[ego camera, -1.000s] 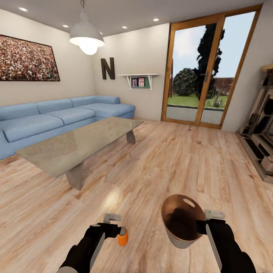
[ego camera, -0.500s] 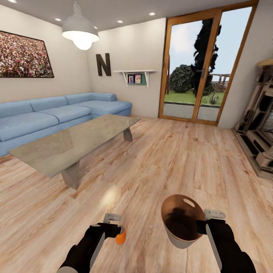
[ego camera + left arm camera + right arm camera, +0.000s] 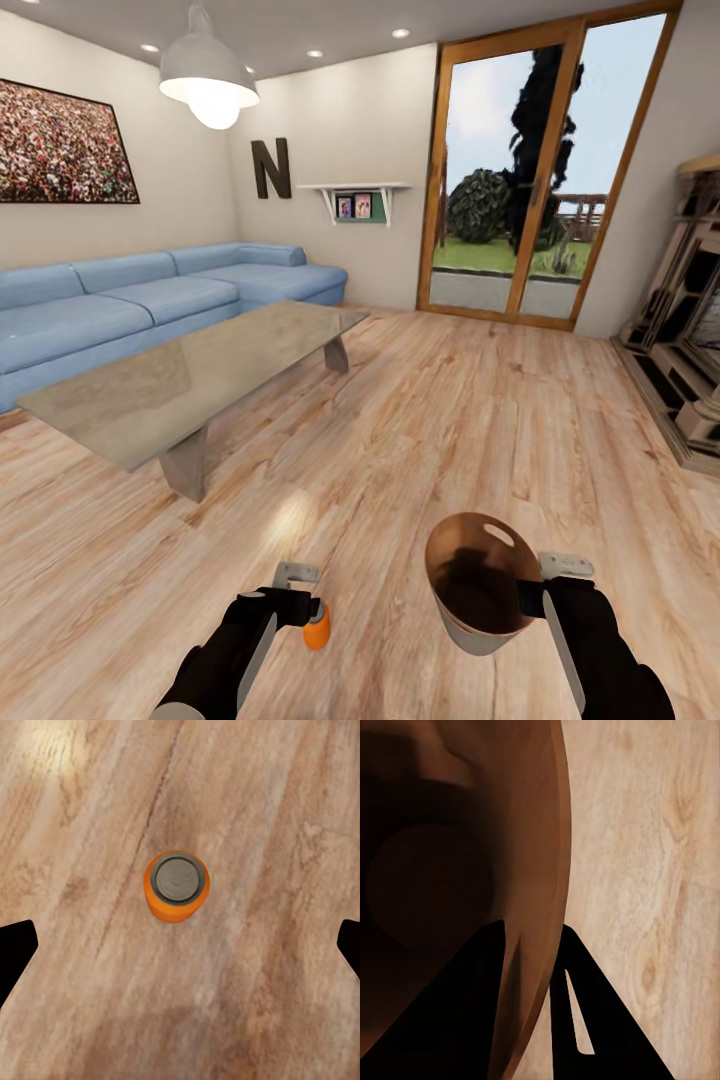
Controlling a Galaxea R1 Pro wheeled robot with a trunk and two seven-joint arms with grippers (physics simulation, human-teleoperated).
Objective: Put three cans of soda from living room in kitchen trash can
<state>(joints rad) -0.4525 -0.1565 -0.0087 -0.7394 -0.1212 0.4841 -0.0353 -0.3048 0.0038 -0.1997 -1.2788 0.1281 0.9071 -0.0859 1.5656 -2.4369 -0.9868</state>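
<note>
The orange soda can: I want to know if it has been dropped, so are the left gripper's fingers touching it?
Apart. In the left wrist view the orange soda can stands alone on the wood floor, with bare floor between it and both fingers.

Both robot arms are black and smooth, like thick sleeves. A pale grey strip runs along each one. Near the end of each arm sits a small light grey metal bracket. The left gripper is black too. The right gripper has flat black fingers that narrow to points, and one has a thin slot.
</note>
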